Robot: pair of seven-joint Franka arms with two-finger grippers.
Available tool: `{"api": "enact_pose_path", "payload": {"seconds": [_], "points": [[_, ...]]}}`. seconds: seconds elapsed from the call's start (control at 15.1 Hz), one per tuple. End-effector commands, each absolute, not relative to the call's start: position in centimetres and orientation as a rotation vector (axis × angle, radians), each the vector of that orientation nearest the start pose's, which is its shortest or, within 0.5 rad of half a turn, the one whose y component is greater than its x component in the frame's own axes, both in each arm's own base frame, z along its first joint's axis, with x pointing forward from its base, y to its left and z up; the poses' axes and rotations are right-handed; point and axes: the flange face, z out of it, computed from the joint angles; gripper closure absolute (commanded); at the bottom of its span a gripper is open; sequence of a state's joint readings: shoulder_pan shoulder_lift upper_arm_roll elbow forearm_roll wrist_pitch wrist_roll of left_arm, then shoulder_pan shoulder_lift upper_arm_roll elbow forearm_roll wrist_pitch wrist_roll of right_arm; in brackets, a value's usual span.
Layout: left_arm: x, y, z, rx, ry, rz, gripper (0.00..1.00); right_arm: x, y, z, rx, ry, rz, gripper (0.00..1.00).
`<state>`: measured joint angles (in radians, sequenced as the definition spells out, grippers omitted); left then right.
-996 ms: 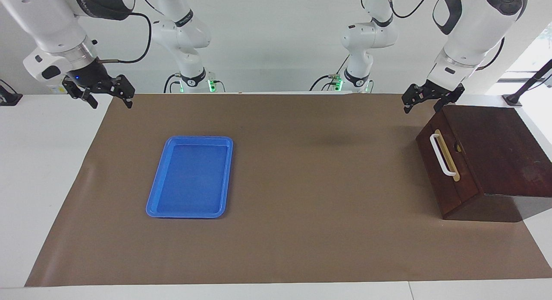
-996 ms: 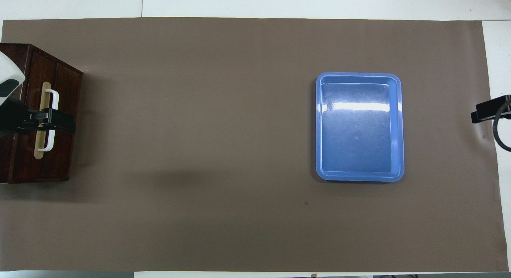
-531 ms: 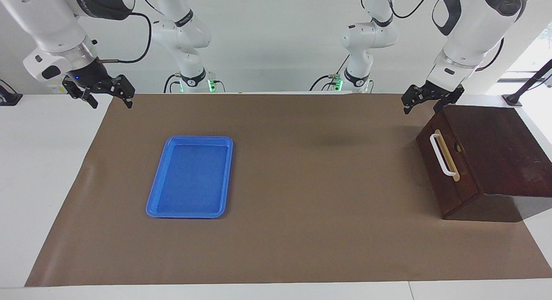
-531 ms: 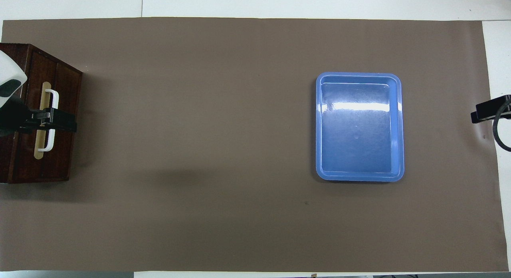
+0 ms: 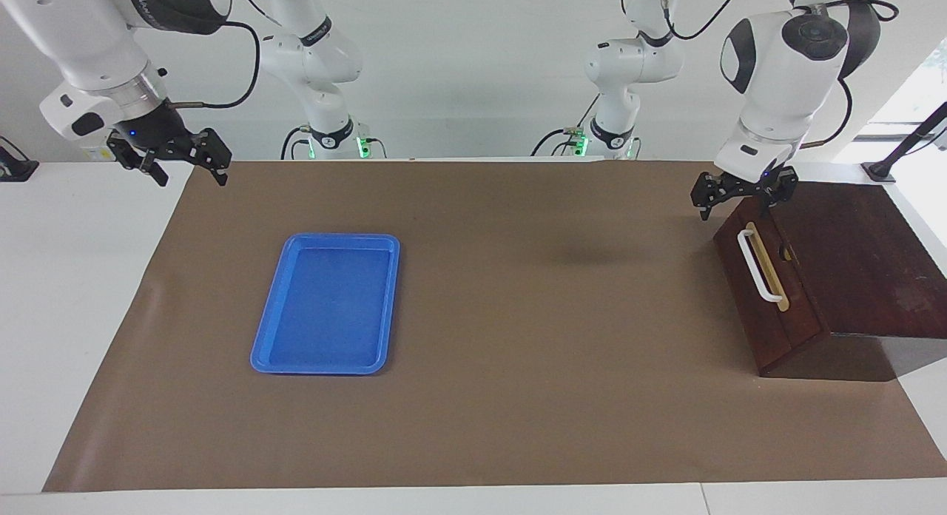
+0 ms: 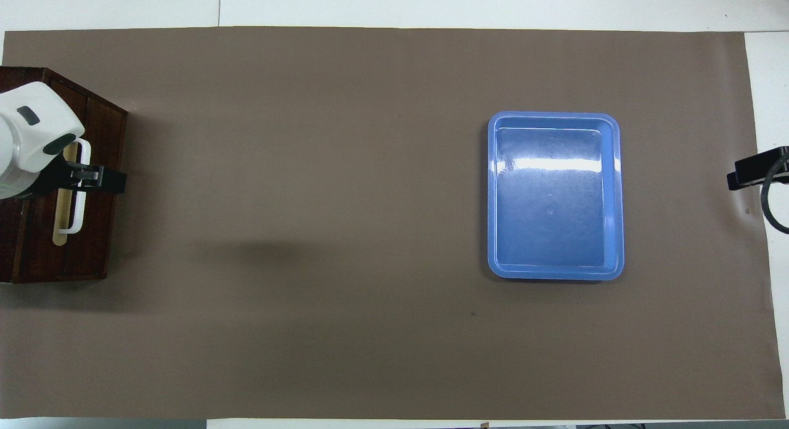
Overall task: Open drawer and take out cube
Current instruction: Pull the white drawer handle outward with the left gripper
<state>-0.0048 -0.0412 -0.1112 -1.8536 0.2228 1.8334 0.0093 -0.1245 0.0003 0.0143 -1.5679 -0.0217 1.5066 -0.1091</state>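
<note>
The dark wooden box (image 5: pixel 851 256) stands at the left arm's end of the table. Its drawer (image 5: pixel 766 308) is pushed in flush, with the white bar handle (image 5: pixel 758 267) across its front. In the overhead view the drawer front (image 6: pixel 98 232) and the handle (image 6: pixel 78 214) show partly under the arm. My left gripper (image 5: pixel 742 197) hangs open just above the box's top front edge, over the middle of the handle, touching nothing. My right gripper (image 5: pixel 189 171) waits open and empty over the mat's edge at the right arm's end. The cube is hidden.
A blue plastic tray (image 5: pixel 270 363) lies empty on the brown mat (image 5: pixel 518 352) toward the right arm's end, also seen from overhead as the tray (image 6: pixel 555 116). Only the tip of the right gripper (image 6: pixel 755 170) shows in the overhead view.
My left arm has swung its wrist over the box and come down a little, bringing its gripper closer to the drawer's handle. The right arm, the drawer and the tray have not moved.
</note>
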Motion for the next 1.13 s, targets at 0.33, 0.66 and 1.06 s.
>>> {"api": "enact_pose_path", "payload": {"seconds": [0.33,0.66,1.06], "points": [[57.6,-4.6,44.7,-2.756,0.371,-0.108,0.00,54.4,-6.8,62.4,-3.133,-0.024,0.083,0.00],[57.5,-3.7,42.2,-2.701,0.403,-0.105,0.00,54.4,-6.7,62.4,-3.133,-0.026,0.083,0.00],[57.5,-2.1,41.2,-2.665,0.414,-0.114,0.00,54.3,-6.9,62.4,-3.132,-0.022,0.083,0.00]]}}
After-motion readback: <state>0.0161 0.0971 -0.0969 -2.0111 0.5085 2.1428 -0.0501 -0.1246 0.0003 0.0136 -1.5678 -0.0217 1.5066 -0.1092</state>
